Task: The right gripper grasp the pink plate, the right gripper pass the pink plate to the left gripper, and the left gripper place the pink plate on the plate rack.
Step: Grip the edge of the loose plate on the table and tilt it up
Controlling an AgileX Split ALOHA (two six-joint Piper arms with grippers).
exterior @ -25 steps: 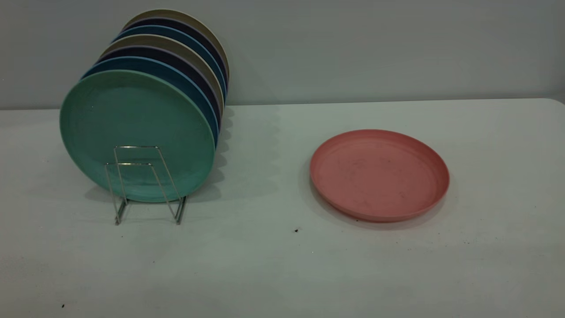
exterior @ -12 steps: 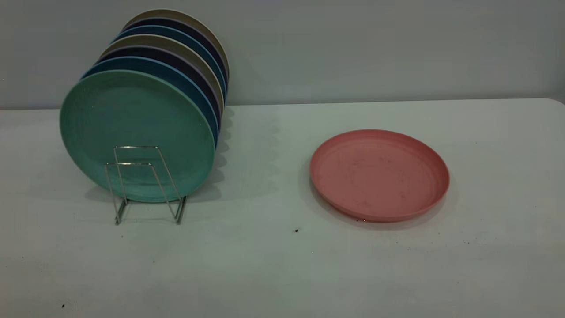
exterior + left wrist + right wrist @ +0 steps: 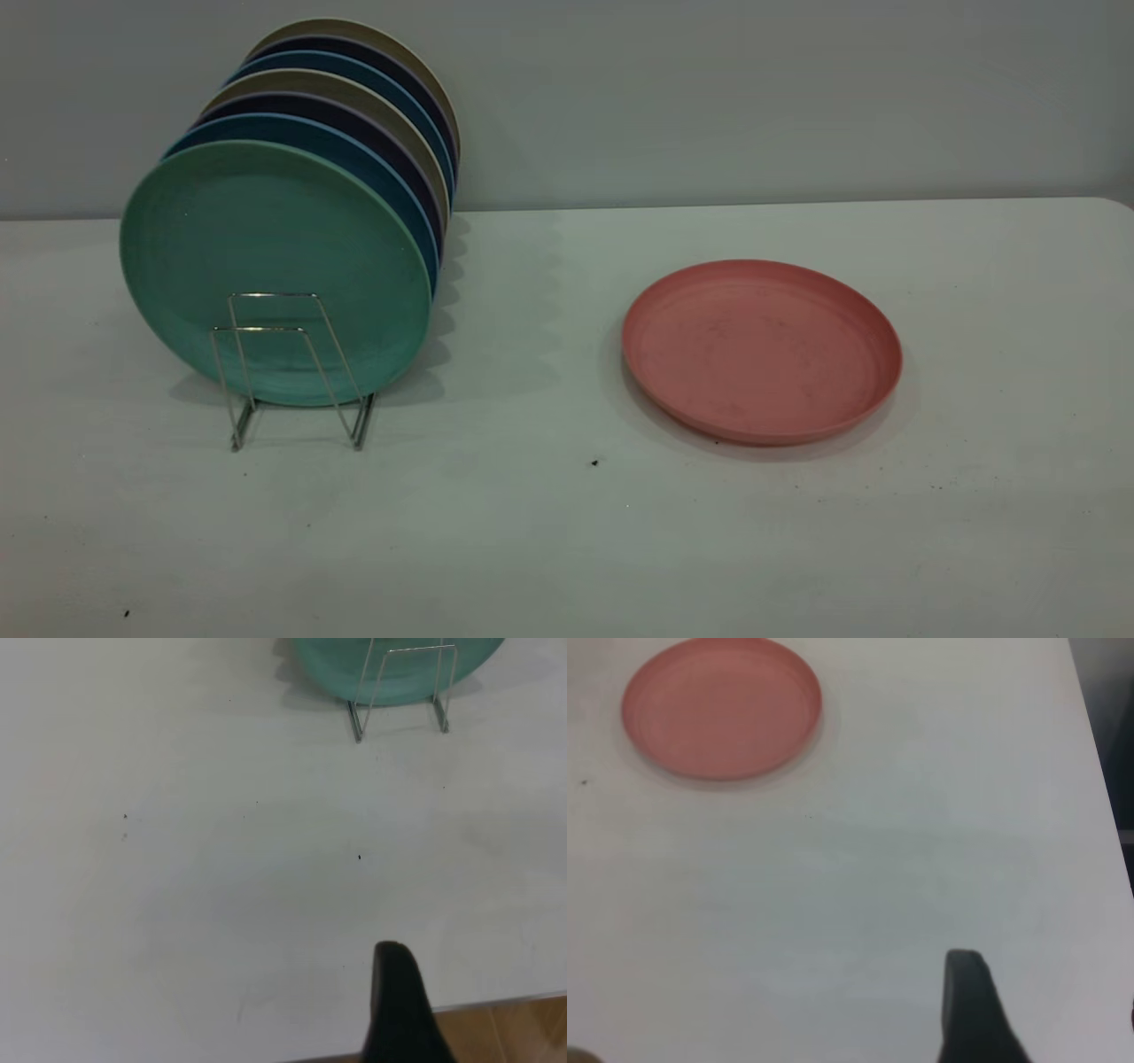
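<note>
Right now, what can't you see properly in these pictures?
- Both end effectors: out of the exterior view; each wrist view shows one dark finger, so open or shut is unknown.
- Plate rack: rear loops hidden by the standing plates; cut off in the left wrist view.
- Back plates: only edges show.

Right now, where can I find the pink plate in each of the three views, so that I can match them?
Exterior view: the pink plate lies flat on the table, right of centre, apart from the plate rack.
Left wrist view: not in it; only the rack and the teal-green plate show.
Right wrist view: far corner of the picture.
Shared landmark: the dark speck on the table near the plate.
</note>
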